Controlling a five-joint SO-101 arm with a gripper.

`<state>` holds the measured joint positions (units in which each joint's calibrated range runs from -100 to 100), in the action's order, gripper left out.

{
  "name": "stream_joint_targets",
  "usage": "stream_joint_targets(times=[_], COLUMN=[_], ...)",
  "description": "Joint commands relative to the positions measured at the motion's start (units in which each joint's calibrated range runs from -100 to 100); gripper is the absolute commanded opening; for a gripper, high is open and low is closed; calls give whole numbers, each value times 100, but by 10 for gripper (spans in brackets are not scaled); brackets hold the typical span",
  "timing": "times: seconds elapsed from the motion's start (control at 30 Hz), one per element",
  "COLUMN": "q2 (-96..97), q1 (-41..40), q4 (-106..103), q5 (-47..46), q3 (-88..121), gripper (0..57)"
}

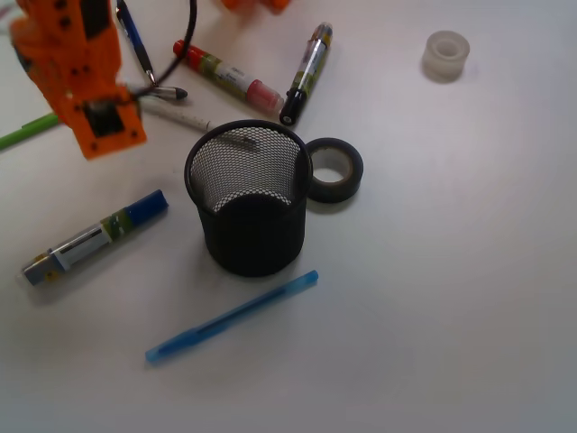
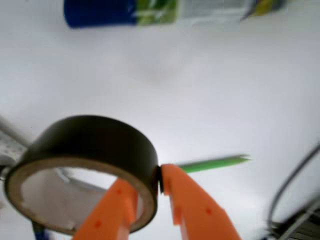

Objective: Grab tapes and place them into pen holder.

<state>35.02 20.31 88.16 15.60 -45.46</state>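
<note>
In the wrist view my gripper (image 2: 147, 182) is shut on a dark tape roll (image 2: 90, 145) with a tan core. One orange finger sits inside the ring and the other presses on its outer wall, and the roll hangs above the white table. In the front view the orange gripper (image 1: 99, 126) is at the upper left, left of the black mesh pen holder (image 1: 245, 198); the held roll is hidden there. A second dark tape roll (image 1: 334, 169) lies flat against the holder's right side. A translucent whitish tape roll (image 1: 446, 54) sits at the far upper right.
A blue-capped marker (image 1: 95, 236) lies left of the holder and a blue pen (image 1: 233, 316) in front of it. Behind the holder lie a red marker (image 1: 225, 77), a black-capped marker (image 1: 306, 72) and other pens. A green pen (image 2: 212, 163) and a black cable (image 1: 185, 45) are near the gripper.
</note>
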Motion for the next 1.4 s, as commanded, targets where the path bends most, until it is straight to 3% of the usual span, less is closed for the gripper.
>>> stream_joint_targets(times=[0.0,0.17,0.57,1.13,1.2,1.37], q2=[-64,30,166,1305,1254,1220], q1=[-151,-674,-2229,-2274,-2289,-2319], q4=[475,545,195,169,300,755], q5=[-249,-523,-190,-83,-83,78], q3=[-2139,-3452,-3570,-3633,-3633,-3642], gripper=[2,2,2,8,36,262])
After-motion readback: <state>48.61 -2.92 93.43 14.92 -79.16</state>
